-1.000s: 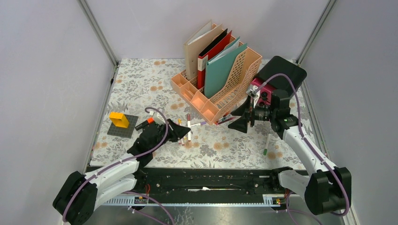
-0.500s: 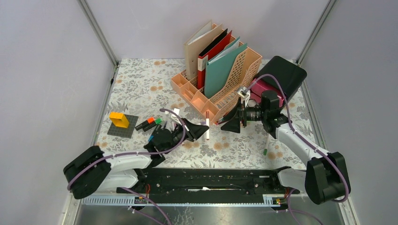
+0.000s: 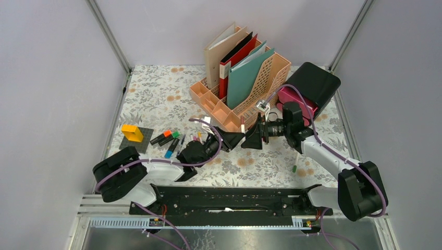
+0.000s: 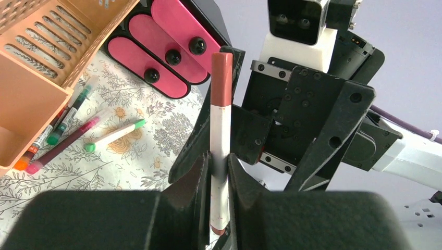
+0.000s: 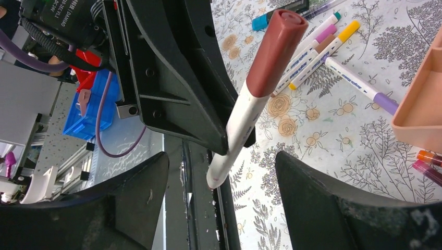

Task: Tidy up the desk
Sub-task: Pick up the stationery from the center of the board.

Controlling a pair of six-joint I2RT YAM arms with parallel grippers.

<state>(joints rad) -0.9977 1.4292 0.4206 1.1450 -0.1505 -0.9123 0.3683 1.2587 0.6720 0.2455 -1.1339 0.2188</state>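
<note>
**Marker handover in mid-air, just in front of the file rack**

The left tool pinches a white marker low on the barrel, leaving the brown cap end free. The right tool is spread, with one finger on each side of the marker and no contact showing yet.

My read is that this step is a pass from left to right. To do it well, the right should close on the bare barrel between the cap and the left's fingers, squarely across it. The left should let go only once that grip is firm, or the marker will tip or drop.

The marker's long axis runs out of the left tool, cap leading. From above it seems to stand roughly upright, but the tilt is hard to judge.

The worktop lies under both arms, flat and walled in grey, and its long axis appears to run left edge to right edge. The peach file rack sits toward the far edge. Loose pens lie toward the near left.
</note>
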